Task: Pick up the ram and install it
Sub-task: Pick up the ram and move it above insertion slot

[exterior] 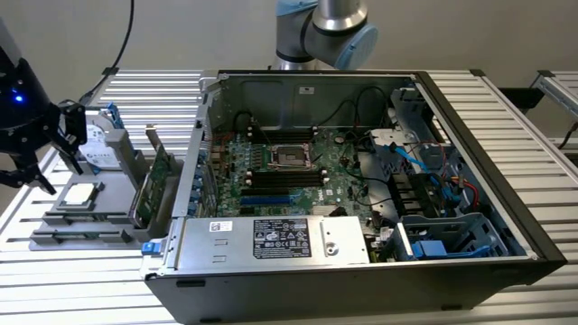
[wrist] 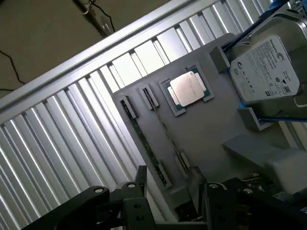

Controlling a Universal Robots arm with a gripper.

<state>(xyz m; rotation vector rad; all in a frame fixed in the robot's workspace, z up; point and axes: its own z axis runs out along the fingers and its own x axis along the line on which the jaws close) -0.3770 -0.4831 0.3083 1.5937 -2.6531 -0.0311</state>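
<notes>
The ram (wrist: 146,147) stands on its long edge in a slot of a gray parts holder (wrist: 206,139), seen from above as a thin green strip running between two end clips. It sits in the slot nearer the holder's outer edge, with a second, parallel slot just beside it. The gripper (wrist: 170,184) hangs above that end of the holder with its two black fingers (wrist: 141,178) spread wide and nothing between them; in the wrist view, the ram's near end lines up with the gap between the fingers.

In the exterior view the gripper (exterior: 36,172), a blue light glowing on its body, hovers over the holder (exterior: 77,237) at that view's left, apart from it. Also on the holder are a square silver processor (wrist: 188,89) beside the slots, a silver hard drive (wrist: 265,72) in blue brackets, and a taller green expansion card (exterior: 161,177) standing upright next to the computer.

An open computer case (exterior: 510,210) fills the middle of the exterior view, its motherboard (exterior: 312,159) exposed and its black memory slots (exterior: 287,178) below the processor socket. Everything rests on a table of aluminium slats (exterior: 149,91).
</notes>
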